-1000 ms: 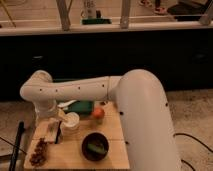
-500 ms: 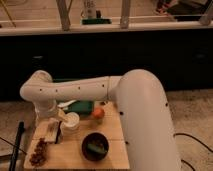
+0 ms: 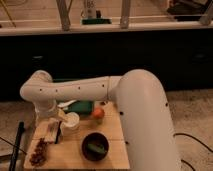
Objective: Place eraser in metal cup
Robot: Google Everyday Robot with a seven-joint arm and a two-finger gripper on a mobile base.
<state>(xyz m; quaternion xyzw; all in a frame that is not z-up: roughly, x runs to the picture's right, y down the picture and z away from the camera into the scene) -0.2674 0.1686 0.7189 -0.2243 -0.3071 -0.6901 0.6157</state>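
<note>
white two-finger gripper (image 3: pixel 56 131) low at table's left, beside cup | jaw state: cannot tell | small pale round metal cup (image 3: pixel 71 121) upright on wooden table (image 3: pixel 112 156) | orange fruit (image 3: pixel 98 113) just right of cup

I seem to be working in a lab or test room, not a home; a small wooden table (image 3: pixel 116 150) stands on speckled carpet (image 3: pixel 195 107); loose cables (image 3: pixel 194 138) trail over the floor; a long dark counter (image 3: pixel 150 60) carries metal frame legs (image 3: pixel 64 15); my gripper (image 3: pixel 56 131) hangs over the table's left side, beside the metal cup (image 3: pixel 71 120).
</note>
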